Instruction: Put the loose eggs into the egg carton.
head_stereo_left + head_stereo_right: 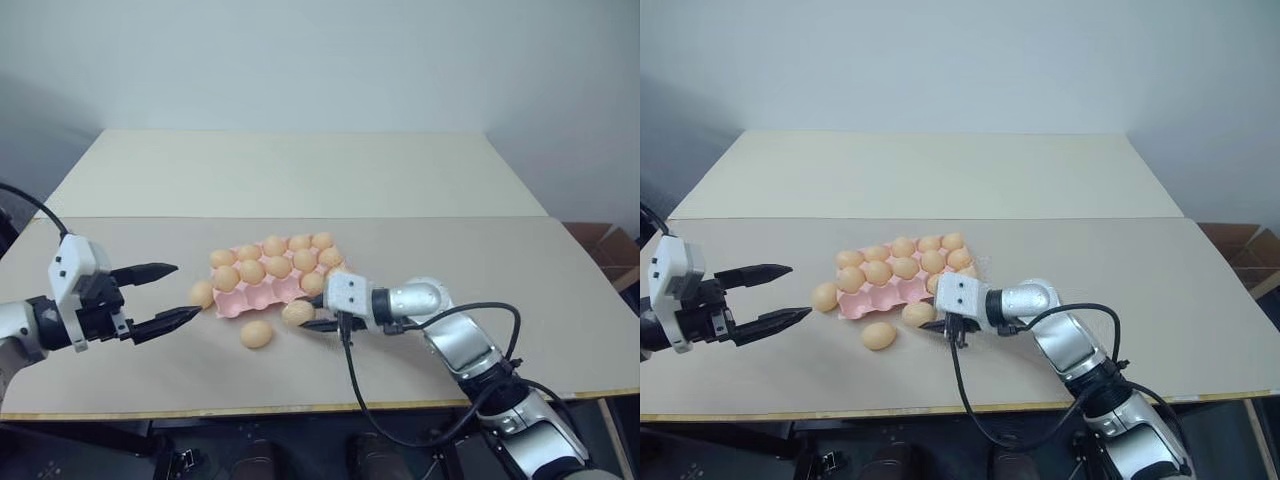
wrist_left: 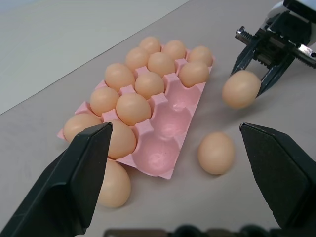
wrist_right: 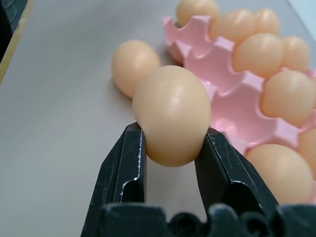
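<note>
While the right gripper (image 3: 170,143) clamps one egg (image 3: 172,114), the wrist view reveals three empty cups; the left gripper (image 1: 165,295) is spread wide at the carton's (image 1: 262,297) nine o'clock.

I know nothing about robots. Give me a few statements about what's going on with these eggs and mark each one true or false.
1. The right gripper holds an egg. True.
2. The left gripper also holds an egg. False: it is open, with nothing between its fingers.
3. The carton is full. False: several cups along its near side are bare.
4. Two eggs lie loose on the table beside the carton, one in front of it and one at its left end. True.
5. The carton has a closed lid. False: it is an open pink tray with no lid.
</note>
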You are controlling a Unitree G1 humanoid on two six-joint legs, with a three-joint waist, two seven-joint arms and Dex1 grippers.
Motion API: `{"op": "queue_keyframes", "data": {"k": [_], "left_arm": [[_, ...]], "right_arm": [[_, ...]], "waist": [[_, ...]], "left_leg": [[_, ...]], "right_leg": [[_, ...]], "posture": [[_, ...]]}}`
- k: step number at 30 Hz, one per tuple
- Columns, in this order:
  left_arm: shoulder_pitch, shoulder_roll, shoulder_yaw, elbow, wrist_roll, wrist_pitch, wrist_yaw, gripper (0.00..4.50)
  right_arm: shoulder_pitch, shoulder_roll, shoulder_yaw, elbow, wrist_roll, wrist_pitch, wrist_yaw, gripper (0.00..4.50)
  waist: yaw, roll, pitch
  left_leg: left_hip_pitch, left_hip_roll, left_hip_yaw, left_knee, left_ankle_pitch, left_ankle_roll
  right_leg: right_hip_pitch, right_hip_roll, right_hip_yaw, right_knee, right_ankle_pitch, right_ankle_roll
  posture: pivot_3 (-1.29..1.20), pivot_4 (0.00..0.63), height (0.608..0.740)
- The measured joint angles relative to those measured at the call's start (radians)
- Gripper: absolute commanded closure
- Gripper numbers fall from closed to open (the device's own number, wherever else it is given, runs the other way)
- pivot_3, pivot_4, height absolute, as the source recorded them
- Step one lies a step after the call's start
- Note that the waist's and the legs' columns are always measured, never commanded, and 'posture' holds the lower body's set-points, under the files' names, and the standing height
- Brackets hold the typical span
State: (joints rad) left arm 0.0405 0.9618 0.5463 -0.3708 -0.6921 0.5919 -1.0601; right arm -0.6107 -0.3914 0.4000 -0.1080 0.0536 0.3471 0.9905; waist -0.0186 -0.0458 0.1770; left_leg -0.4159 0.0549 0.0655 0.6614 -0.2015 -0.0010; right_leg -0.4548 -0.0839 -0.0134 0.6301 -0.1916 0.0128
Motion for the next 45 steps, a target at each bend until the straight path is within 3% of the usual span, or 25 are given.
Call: {"op": "queue_keyframes", "data": {"k": [3,6,13,21,28,35,45], "left_arm": [[-0.003,0.000,0.000,0.004,0.001,-0.001,0.000,0.00],[-0.004,0.000,-0.001,0.007,0.002,-0.002,0.000,0.00],[0.007,0.000,0.000,0.006,0.002,-0.004,0.003,0.00],[-0.011,0.000,-0.019,0.018,0.007,-0.019,0.007,0.00],[-0.021,0.002,-0.033,0.060,0.023,-0.022,-0.013,0.00],[-0.014,0.003,-0.033,0.074,0.028,-0.023,-0.032,0.00],[-0.015,0.003,-0.053,0.074,0.031,-0.023,-0.035,0.00]], "right_arm": [[-0.082,0.058,-0.019,0.053,-0.011,0.022,-0.058,3.18],[-0.128,0.103,-0.017,0.120,-0.042,0.032,-0.116,2.38],[-0.130,0.111,-0.003,0.156,-0.060,0.042,-0.128,0.02],[-0.076,0.001,-0.114,-0.020,0.039,0.106,-0.090,0.02],[0.127,-0.271,-0.377,-0.189,0.250,0.141,0.066,0.02],[0.352,-0.465,-0.604,-0.238,0.423,0.127,0.246,0.02],[0.399,-0.485,-0.624,-0.258,0.459,0.117,0.226,0.02]], "waist": [[-0.004,0.000,0.000],[0.000,0.000,0.000],[0.004,0.000,0.000],[0.009,0.000,0.000],[0.017,0.000,0.000],[0.014,0.000,0.000],[0.011,0.000,0.000]], "left_leg": [[0.000,0.003,0.000,0.000,0.000,0.000],[0.000,0.007,0.001,0.000,0.000,-0.001],[0.000,0.010,0.002,0.000,0.000,-0.001],[-0.001,0.011,0.003,0.000,0.000,-0.001],[0.000,0.011,0.003,0.000,-0.001,-0.001],[0.001,0.012,0.004,0.000,-0.001,-0.001],[0.001,0.011,0.004,0.000,-0.001,-0.001]], "right_leg": [[0.000,0.003,0.000,0.000,0.001,0.000],[0.000,0.007,-0.001,-0.001,0.003,0.000],[-0.001,0.008,-0.001,-0.001,0.003,-0.002],[-0.002,0.008,-0.001,-0.001,0.002,-0.004],[-0.001,0.008,-0.001,-0.002,0.000,-0.007],[-0.001,0.009,0.000,-0.002,0.000,-0.007],[-0.001,0.008,0.001,-0.002,0.000,-0.007]], "posture": [[0.00,0.150,0.740],[0.00,0.150,0.740],[0.00,0.150,0.740],[0.00,0.150,0.740],[0.00,0.150,0.740],[0.00,0.150,0.740],[0.00,0.150,0.740]]}}
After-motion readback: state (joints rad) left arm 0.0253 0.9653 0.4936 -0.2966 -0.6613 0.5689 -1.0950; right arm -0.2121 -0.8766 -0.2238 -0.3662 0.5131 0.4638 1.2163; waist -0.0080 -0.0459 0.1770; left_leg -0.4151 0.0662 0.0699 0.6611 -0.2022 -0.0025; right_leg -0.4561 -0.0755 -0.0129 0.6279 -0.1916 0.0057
